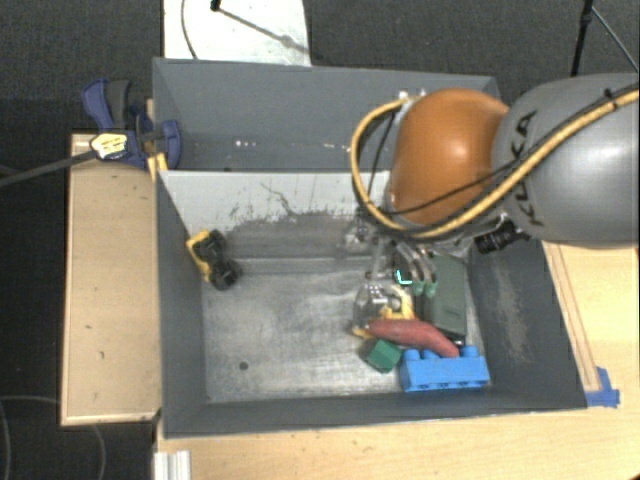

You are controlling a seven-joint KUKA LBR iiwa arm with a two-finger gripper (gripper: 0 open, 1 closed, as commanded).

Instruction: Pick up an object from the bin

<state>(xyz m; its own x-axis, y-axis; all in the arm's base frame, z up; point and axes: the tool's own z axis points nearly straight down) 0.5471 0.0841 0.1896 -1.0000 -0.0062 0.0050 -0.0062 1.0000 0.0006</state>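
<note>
My gripper [384, 286] hangs low over the right side of the bin floor, under the arm's orange cover. Right below it lies a red, sausage-shaped thing [418, 337], with a small yellow piece [388, 310] at its upper left end. A green block [380, 355] sits just in front of the red thing. A blue studded brick [445, 370] lies at the front right. A dark flat rectangular thing [452, 298] rests to the right of the gripper. Whether the gripper touches any of them is hidden.
A yellow toy vehicle with black wheels [212, 257] lies alone at the left wall of the bin. The arm and its cables cover the back right of the bin. The bin's walls slope up close behind the small cluster at the right.
</note>
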